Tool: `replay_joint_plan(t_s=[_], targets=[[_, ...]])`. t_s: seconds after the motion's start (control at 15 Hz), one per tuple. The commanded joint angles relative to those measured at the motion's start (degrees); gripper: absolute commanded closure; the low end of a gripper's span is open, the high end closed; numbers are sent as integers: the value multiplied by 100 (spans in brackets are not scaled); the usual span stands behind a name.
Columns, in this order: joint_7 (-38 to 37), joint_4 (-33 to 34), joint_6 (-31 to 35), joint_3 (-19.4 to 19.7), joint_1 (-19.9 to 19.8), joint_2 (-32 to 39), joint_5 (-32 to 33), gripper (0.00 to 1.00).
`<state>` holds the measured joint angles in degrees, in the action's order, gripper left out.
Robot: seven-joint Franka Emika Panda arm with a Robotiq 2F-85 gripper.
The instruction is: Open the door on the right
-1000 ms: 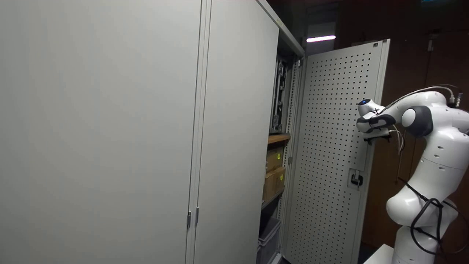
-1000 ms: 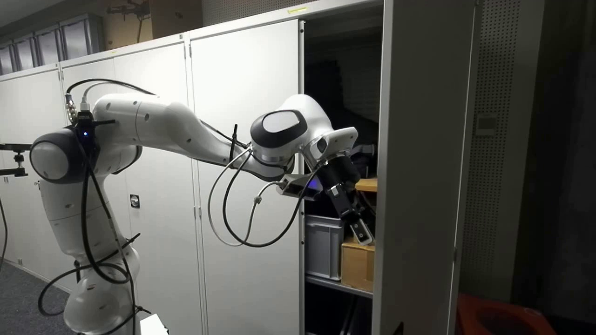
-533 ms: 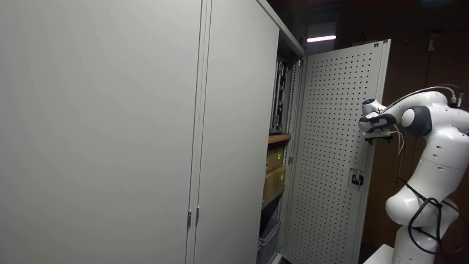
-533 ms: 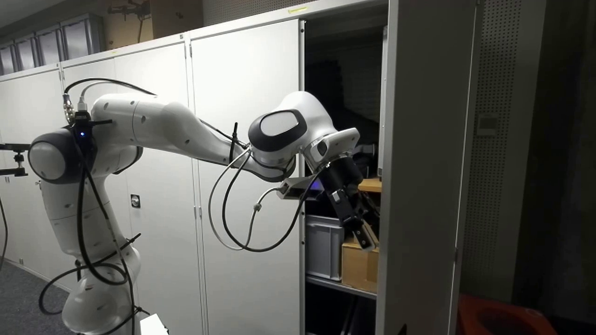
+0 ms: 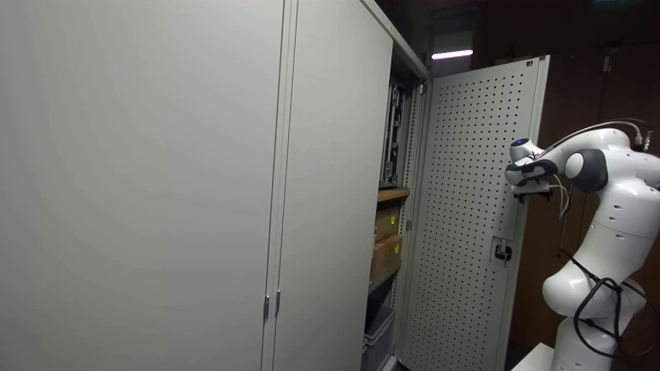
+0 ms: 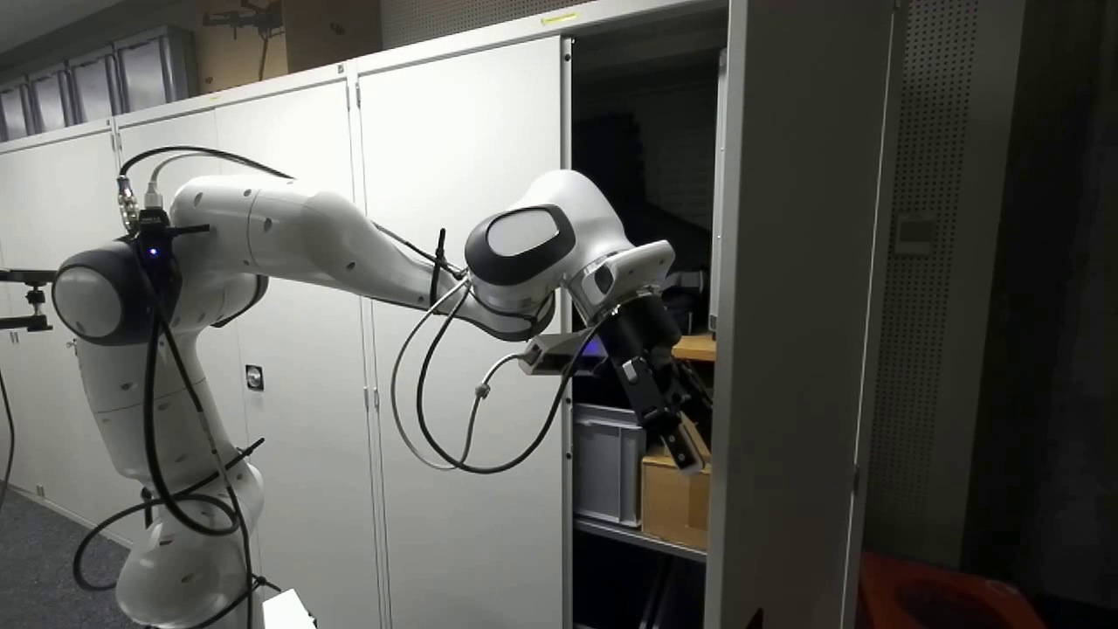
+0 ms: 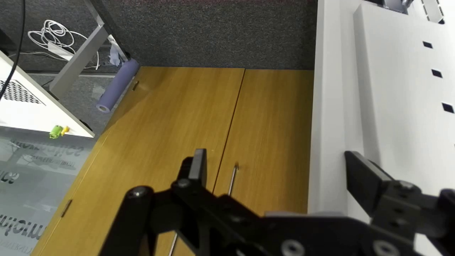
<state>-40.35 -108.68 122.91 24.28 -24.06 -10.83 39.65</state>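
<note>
The tall perforated door (image 5: pixel 454 206) stands open just beside my gripper (image 7: pixel 277 161), whose fingers (image 7: pixel 198 169) are spread wide and hold nothing; one tip meets or nearly meets the door's inner face, I cannot tell which. Its free edge (image 7: pixel 327 124) shows between the fingers in the wrist view. Past them lie dark carpet (image 7: pixel 213 35) and a wooden cabinet (image 7: pixel 170 117), with a purple roll (image 7: pixel 119 85) farther off. In an exterior view, a grey crate (image 6: pixel 607 467) and a cardboard box (image 6: pixel 677 507) sit on a shelf (image 6: pixel 629 535) behind my gripper, a plain grey door (image 6: pixel 463 542) stands shut behind my arm (image 6: pixel 306 231), and a red object (image 6: pixel 943 581) rests on the far side of the perforated door. Since a second ago, the door has swung slightly wider, my gripper shifting with it.
</note>
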Motion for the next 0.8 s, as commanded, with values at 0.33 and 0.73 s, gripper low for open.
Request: replay_joint_plan(t_s=[0.33, 0.73], targets=[[140, -202, -384, -203, -137, -145, 331, 0], [29, -422, -632, -532, -4, -383, 871, 0]])
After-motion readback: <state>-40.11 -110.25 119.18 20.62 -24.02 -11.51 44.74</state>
